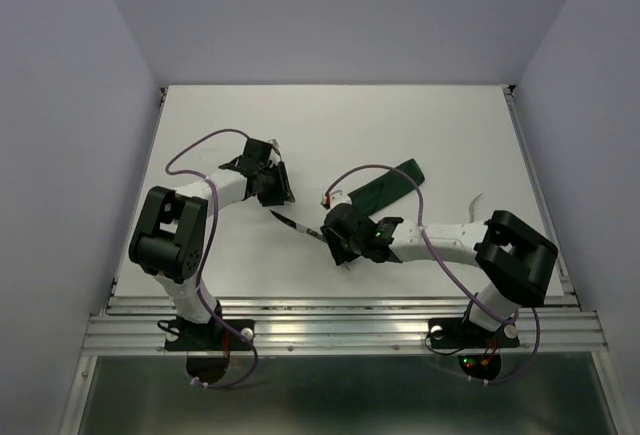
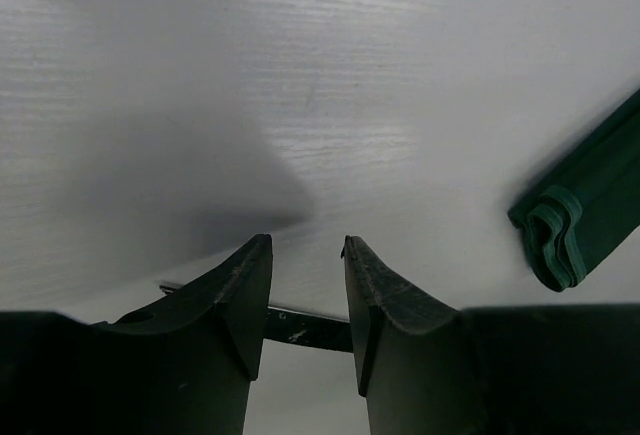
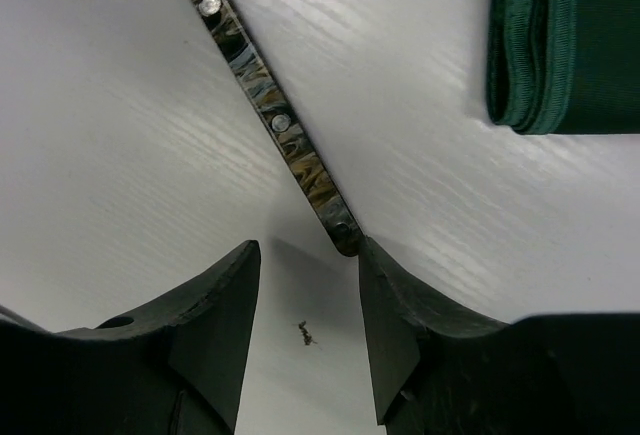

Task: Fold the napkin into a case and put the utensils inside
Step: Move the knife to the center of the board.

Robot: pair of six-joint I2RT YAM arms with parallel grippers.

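- Right pincer [image 3: 308,245]: jaws apart, nothing clamped. Bare tabletop shows between them, marked by one small dark speck.
- Knife [image 3: 270,115]: flat on the table, with a dark mottled handle and three rivets. Its butt end sits at the inner tip of the finger [image 3: 385,295] on the right of the wrist view; cannot tell whether it touches or sits just off.
- Left pincer [image 2: 305,245]: jaws apart and empty. A dark strip of the knife crosses on the table just behind the fingertips.
- Overhead, the knife lies on a diagonal between the two pincers, with the left pincer at its far-left end and the right pincer at its near-right end.
- Case [image 1: 385,190]: dark green cloth folded long and narrow, flat on the table. It lies just to the far right of the right pincer and slants away to the far right. Its layered end shows in the left wrist view.
- Table [image 1: 430,125]: white and matte with faint wood-grain lines. Soft grey shadows lie under the arms.
- Metal rails [image 1: 340,327]: ribbed aluminium along the near edge, with both arm bases bolted there.
- Walls [image 1: 330,15]: plain pale grey-lilac, closing the table in on the left, far and right sides.
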